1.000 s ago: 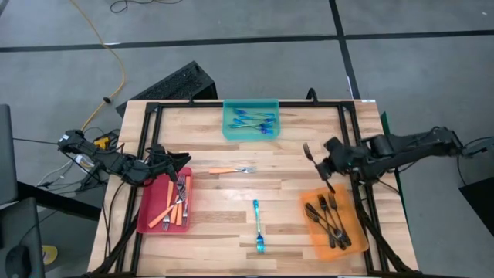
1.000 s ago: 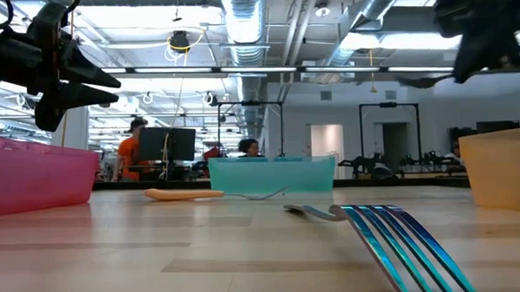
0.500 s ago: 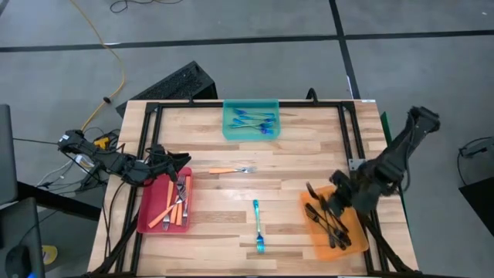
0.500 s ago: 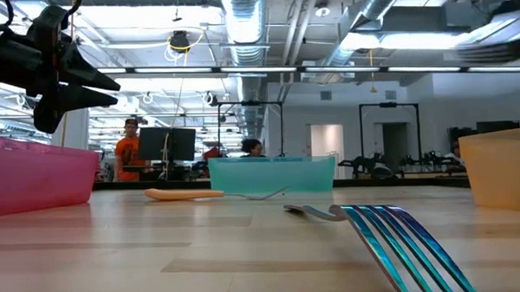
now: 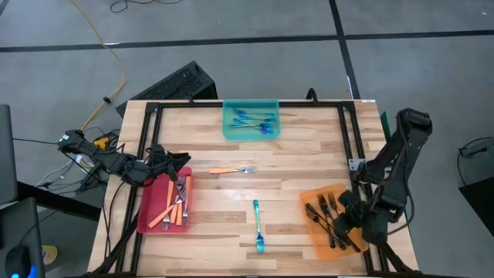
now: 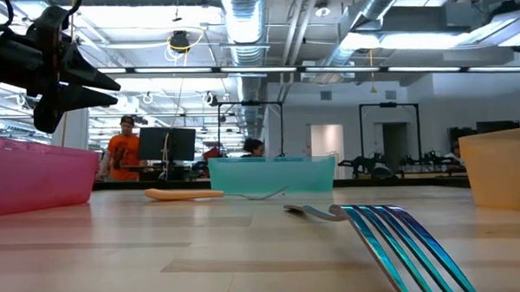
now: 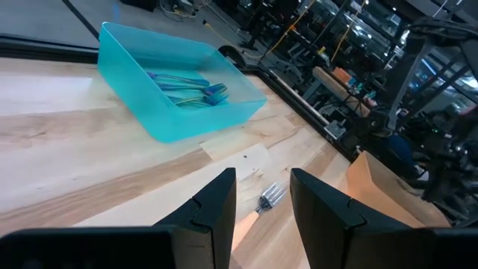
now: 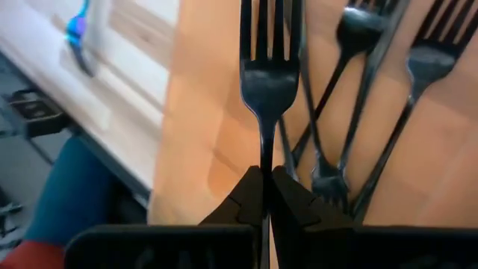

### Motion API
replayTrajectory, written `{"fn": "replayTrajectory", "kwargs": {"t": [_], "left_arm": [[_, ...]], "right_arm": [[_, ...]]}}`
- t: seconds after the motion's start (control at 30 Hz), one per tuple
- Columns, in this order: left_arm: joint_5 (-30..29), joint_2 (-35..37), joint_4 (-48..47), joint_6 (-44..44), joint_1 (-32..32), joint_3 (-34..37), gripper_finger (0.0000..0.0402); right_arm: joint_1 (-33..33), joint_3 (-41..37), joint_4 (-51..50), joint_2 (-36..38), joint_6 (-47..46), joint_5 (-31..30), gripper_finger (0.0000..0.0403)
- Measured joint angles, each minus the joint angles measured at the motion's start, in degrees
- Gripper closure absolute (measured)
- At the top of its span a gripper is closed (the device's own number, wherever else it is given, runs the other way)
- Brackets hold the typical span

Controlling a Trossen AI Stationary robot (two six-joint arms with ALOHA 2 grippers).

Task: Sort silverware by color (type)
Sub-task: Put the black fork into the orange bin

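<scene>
Overhead looks down; low level across table (image 6: 160, 253); wrists close forward.

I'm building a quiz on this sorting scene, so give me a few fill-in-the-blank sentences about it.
1. The right gripper is shut on a ____ fork.
2. That gripper is over the ____ tray.
3. The blue forks lie in the ____ tray.
4. Loose on the table lie ____ forks.

Missing words: black; orange; teal; two

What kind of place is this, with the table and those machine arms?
Probably a robotics lab or workshop in a big industrial hall. The low view shows exposed ceiling ducts, a person at a monitor, and more metal rigs beyond the wooden table.
</scene>
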State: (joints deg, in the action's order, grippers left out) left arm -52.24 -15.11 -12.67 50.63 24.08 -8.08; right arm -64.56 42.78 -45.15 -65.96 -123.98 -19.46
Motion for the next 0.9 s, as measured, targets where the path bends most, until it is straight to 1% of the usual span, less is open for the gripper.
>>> {"fn": "replayTrajectory", "kwargs": {"t": [0.4,0.67,0.9], "left_arm": [[-0.60,0.00,0.04,0.07,-0.01,0.00,0.0289],[-1.19,0.01,0.06,0.11,-0.01,0.00,0.0289],[-1.85,0.02,-0.31,0.11,-0.02,0.00,0.0289]], "right_arm": [[0.93,0.02,1.67,-12.17,-2.21,4.20,0.0368],[3.91,0.00,0.92,-15.07,1.03,4.45,0.0368],[6.60,0.00,0.13,-15.10,4.44,4.22,0.0367]]}}
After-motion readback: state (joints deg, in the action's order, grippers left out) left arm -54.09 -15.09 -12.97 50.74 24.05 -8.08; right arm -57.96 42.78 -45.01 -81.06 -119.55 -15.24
